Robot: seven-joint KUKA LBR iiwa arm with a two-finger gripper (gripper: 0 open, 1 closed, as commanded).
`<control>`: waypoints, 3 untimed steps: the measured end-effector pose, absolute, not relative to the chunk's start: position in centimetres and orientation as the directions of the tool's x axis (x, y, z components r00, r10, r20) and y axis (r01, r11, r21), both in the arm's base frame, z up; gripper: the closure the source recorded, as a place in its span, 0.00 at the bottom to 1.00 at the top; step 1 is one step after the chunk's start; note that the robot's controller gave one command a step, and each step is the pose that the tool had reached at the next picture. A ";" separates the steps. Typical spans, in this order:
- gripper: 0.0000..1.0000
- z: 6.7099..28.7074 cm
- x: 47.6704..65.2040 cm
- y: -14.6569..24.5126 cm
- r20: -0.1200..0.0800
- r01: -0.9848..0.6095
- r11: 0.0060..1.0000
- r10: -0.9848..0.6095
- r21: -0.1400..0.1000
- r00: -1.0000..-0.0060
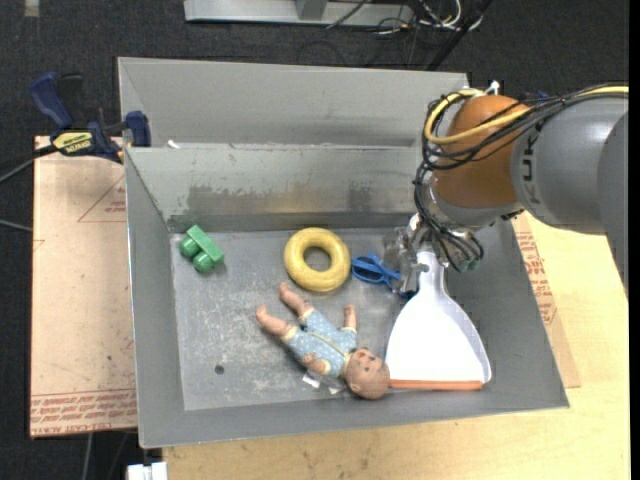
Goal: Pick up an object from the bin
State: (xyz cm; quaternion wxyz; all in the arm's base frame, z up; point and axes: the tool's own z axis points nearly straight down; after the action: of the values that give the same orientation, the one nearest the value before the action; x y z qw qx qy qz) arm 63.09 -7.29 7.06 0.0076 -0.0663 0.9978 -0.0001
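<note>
Bin (300, 188): grey metal with sloping walls; flat, scuffed floor, mostly bare toward the front-left corner.
Arm (570, 163): grey, reaching in over the bin's right rim near the back-right corner; orange cover (480, 158) at the wrist, wrapped in black and yellow cables.
White scoop (435, 338): flat and dustpan-shaped, widest at the front, with an orange strip along that edge; lying in the front-right corner of the floor, narrow handle end pointing toward the back wall and running up under the gripper.
Doll (318, 340): lying flat near the front edge of the floor, about mid-width; pale blue patterned suit, bare limbs spread toward the left and back, head just beside the scoop's front-left corner.
Yellow ring (296, 258): lying flat near the back edge of the floor, mid-width, just behind the doll, apart from it.
Gripper (408, 260): low over the floor by the right part of the back edge, right at the scoop's handle end and just right of the blue thing; open or closed, cannot tell.
Blue thing (370, 269): small, looped like scissor handles, between the yellow ring and the gripper; touching the gripper or not, unclear.
Green block (201, 249): small and knobbed, alone near the back-left corner of the floor, well apart from the rest.
</note>
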 end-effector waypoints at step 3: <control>1.00 11.7 62.4 -7.5 -0.009 -0.264 0.965 -0.264 0.000 -0.964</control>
State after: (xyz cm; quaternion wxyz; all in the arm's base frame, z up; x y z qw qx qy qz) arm 62.35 -7.52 11.67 0.0042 -0.1332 0.9911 0.0008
